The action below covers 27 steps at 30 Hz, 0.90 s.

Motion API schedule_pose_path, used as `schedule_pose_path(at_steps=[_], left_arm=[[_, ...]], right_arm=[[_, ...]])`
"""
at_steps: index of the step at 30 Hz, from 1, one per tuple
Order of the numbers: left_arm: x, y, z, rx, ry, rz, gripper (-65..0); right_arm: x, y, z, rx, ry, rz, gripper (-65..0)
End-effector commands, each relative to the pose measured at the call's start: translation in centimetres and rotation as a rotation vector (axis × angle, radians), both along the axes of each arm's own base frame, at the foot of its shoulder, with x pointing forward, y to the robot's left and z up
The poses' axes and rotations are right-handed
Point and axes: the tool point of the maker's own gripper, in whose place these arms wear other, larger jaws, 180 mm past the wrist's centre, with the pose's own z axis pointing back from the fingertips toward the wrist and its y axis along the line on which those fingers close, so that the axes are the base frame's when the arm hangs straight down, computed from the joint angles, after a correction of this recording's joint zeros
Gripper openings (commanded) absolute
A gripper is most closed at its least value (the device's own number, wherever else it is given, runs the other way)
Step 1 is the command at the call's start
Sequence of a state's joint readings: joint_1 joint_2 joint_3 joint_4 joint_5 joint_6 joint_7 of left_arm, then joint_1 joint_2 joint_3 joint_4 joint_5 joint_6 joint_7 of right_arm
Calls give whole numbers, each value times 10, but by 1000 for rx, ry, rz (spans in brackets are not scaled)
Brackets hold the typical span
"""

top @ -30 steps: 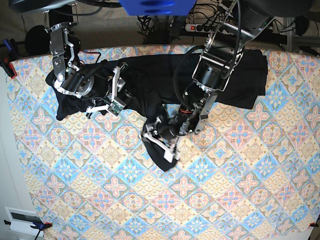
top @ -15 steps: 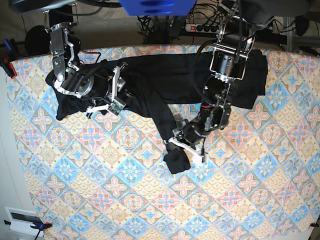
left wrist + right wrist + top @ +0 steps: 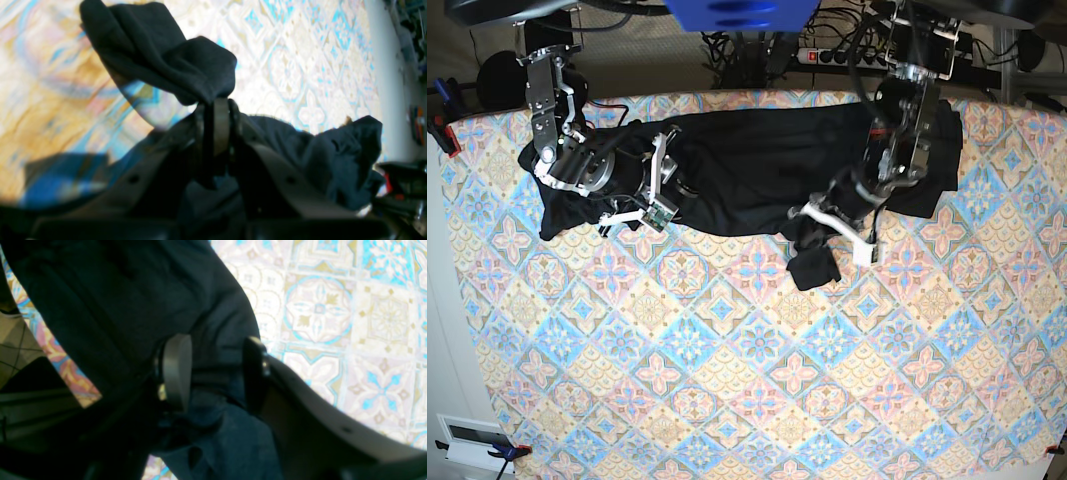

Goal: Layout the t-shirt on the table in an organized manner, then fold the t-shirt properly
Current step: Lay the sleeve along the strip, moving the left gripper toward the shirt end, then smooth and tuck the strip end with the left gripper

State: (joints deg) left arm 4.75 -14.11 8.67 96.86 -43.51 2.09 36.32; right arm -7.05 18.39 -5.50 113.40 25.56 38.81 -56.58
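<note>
Table (image 3: 727, 400): patterned cloth, bare over its near half.

T-shirt (image 3: 747, 165): black, lying in a long band across the far side of the table, bunched under the right arm at one end, flatter at the other. One sleeve end hangs down toward the middle of the table, doubled over on itself.

Left pincer (image 3: 832, 222): closed on the t-shirt, pinching that sleeve near its end. Wrist view shows both fingers tight together with a wad of fabric spilling out above them.

Right pincer (image 3: 213, 370): fingers part open and empty, well above the t-shirt.

Step, as I judge it: spreading out, sleeve not yet laid straight; folding not begun.

Risks:
- Grip is on a crumpled wad, not a single layer; the sleeve may be set down twisted or doubled.
- Thin pinch near the cuff could slip if pulled hard.
- Since the right pincer does not hold the body, the whole garment may drag instead of stretching.
</note>
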Motion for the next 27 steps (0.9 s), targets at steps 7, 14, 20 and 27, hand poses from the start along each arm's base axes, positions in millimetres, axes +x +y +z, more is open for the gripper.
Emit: schedule_pose_path(at_steps=[7,14,20,27], left_arm=[[-34,47,41,60,-95,69,-650],[-81,84,19,136,30,156,-650],[-110,92,4,158,109,171,-650],[-133,81,-17,144,304,88,-606]], right_arm=[[5,3,11,24,-36,10,-410],[5,3,11,24,-36,10,-410],[4,4,11,24,-35,13,-410],[4,4,10,24,-34,14,-410]])
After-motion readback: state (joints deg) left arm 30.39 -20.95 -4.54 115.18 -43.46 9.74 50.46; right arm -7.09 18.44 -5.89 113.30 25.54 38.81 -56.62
